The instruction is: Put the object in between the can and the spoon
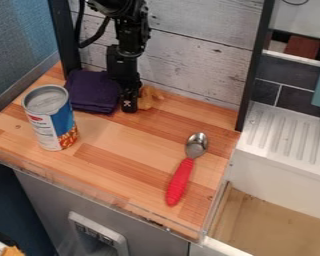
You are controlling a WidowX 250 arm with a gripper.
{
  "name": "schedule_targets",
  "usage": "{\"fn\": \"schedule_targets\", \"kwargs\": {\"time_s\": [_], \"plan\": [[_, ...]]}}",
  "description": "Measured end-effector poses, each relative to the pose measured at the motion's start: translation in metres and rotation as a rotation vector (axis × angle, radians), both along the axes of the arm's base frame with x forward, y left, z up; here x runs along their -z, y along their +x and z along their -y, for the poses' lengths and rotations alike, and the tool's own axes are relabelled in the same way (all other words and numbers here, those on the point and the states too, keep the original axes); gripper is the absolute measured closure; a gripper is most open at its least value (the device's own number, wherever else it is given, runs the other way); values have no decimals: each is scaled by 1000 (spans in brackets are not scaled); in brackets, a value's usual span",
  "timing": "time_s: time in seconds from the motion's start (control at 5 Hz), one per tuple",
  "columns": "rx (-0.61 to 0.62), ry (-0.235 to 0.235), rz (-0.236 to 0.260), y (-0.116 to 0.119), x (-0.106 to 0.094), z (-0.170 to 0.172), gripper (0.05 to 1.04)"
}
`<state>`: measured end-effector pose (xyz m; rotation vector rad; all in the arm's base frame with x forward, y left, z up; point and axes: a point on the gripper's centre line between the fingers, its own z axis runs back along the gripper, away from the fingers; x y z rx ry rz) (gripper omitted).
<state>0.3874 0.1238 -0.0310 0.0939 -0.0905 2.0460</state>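
My gripper (129, 104) hangs down at the back of the wooden counter, low over its surface. Just right of it and partly hidden behind it lies a small tan-orange object (148, 98), close to the white plank wall. The can (50, 119), with a blue, white and red label, stands upright at the left. On the right side lies the spoon (182, 176), its metal bowl toward the back and its red handle toward the front.
A folded dark purple cloth (92, 91) lies directly left of the gripper, behind the can. Black posts rise at the counter's back left and back right. A clear rail (89, 183) runs along the front edge; the white sink (283, 150) adjoins on the right.
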Motion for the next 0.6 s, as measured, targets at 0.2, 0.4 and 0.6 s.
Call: {"fn": "schedule_targets", "kwargs": {"time_s": [0.2, 0.4, 0.6], "plan": [[4, -10, 13, 0, -3, 2, 542], [17, -10, 44, 0, -22, 3, 542], [27, 4, 84, -7, -43, 5, 542]]}}
